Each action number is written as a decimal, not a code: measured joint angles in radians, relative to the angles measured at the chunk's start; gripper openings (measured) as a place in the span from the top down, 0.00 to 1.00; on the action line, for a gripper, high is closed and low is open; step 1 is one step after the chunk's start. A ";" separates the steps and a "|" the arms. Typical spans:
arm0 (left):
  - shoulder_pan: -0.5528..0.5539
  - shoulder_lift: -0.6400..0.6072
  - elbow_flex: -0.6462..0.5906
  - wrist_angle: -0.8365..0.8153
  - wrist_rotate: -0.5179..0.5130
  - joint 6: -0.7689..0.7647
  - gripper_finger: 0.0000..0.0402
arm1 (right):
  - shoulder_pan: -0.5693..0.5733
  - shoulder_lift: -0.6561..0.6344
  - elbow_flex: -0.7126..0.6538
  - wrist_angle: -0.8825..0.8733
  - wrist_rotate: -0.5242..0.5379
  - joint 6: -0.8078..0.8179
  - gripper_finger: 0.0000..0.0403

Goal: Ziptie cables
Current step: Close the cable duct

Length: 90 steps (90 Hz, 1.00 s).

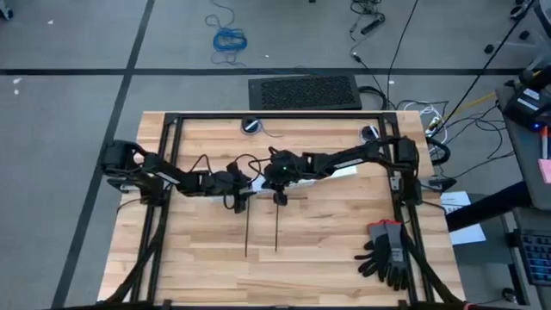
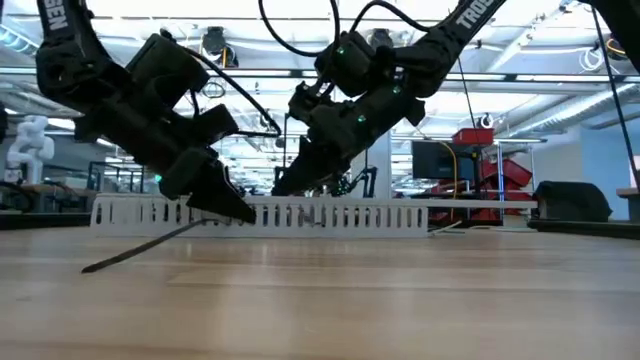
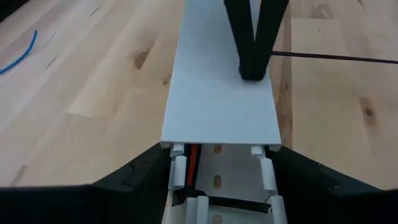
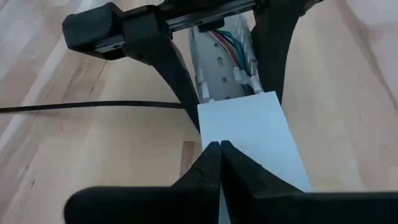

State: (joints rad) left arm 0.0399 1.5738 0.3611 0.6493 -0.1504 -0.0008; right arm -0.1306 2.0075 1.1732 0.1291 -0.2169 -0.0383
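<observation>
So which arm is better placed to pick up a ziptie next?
Probably right: the right gripper is shut, empty, on the white cover, a ziptie beside it. The left gripper straddles the duct.

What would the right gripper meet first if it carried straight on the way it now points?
The white duct cover: the shut right gripper points down onto it, apparently touching. The left gripper straddles the duct beyond.

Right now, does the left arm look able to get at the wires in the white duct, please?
Probably yes: the left gripper straddles the duct where uncovered, jaws open, wires exposed between them; the cover hides the rest.
</observation>
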 joint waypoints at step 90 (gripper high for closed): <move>-0.007 -0.276 -0.012 -0.385 -0.001 -0.094 0.15 | 0.003 0.002 -0.001 -0.028 0.005 0.001 1.00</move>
State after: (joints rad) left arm 0.0324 1.2975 0.3489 0.2640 -0.1515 -0.0945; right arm -0.1280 2.0094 1.1725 0.1012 -0.2119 -0.0376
